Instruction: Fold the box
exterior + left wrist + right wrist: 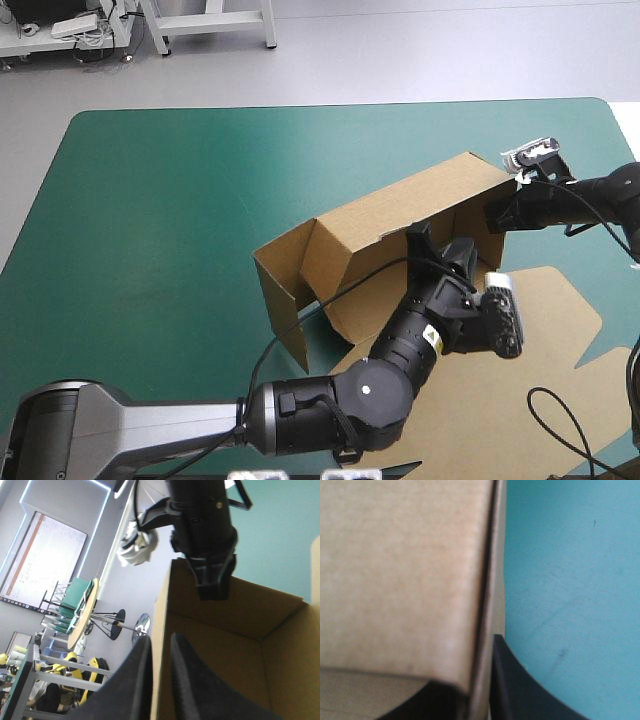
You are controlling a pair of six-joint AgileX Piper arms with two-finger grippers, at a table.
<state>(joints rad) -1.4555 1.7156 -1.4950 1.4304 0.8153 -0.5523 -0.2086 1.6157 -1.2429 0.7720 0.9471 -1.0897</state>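
The brown box (pixel 400 215) stands mid-table with its long far wall and left end walls raised. The rest of its board lies flat toward the front right. My left gripper (pixel 422 240) reaches in from the front and is closing above the box, holding nothing; in the left wrist view its fingers (pixel 142 665) are empty in front of the board's edge (pixel 161 630). My right gripper (pixel 498 215) is shut on the right end of the far wall, and the left wrist view shows it (pixel 212 582) clamped over that wall's rim. In the right wrist view the board (pixel 400 580) fills the space at the gripper (pixel 475 685).
The box's flat lid panel (pixel 560 310) lies on the teal-green cover (pixel 150 250) at the front right, under and beside my left arm. Open cover stretches to the left of the box and along the far edge.
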